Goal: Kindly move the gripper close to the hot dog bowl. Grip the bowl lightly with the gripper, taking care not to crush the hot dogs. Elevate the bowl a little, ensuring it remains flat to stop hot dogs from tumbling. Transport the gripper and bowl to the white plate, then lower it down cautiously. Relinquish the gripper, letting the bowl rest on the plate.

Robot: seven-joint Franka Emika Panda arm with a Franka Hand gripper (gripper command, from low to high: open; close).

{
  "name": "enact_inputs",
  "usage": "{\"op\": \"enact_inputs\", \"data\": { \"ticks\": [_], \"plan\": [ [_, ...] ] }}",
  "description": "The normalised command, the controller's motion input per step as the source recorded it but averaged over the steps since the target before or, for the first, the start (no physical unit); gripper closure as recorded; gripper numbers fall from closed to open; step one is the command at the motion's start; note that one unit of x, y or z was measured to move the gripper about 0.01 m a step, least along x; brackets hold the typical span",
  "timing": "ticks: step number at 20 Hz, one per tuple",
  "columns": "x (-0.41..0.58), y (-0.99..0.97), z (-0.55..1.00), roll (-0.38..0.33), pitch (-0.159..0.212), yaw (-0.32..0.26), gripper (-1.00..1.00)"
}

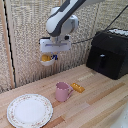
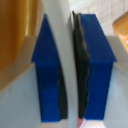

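Observation:
The gripper [image 1: 51, 58] hangs high above the wooden table, shut on the hot dog bowl [image 1: 47, 63], a small white bowl held in the air. Yellow-orange hot dogs [image 1: 46, 58] show in it beside the fingers. In the wrist view the two blue fingers [image 2: 96, 70] clamp the bowl's thin white wall [image 2: 61, 35], with the gripper [image 2: 70, 75] closed tight on it and an orange hot dog [image 2: 15, 35] to one side. The white plate [image 1: 29, 110] with its faint floral rim lies on the table at the exterior view's lower left, below and left of the held bowl.
A pink mug [image 1: 62, 91] stands on the table [image 1: 95, 107] right of the plate. A loose yellow-orange food piece [image 1: 77, 88] lies beside it. A black appliance [image 1: 109, 52] sits at the back right. A woven screen forms the backdrop.

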Motion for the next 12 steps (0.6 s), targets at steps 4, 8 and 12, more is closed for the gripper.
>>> {"op": "enact_inputs", "data": {
  "ticks": [4, 8, 12],
  "plan": [
    [-0.321, 0.59, 0.27, 0.000, -0.002, 0.086, 1.00],
    [-0.422, 0.53, 0.14, 0.000, -0.013, 0.094, 1.00],
    [-0.461, 0.49, 0.01, 0.002, -0.026, 0.102, 1.00]
  ]
}}
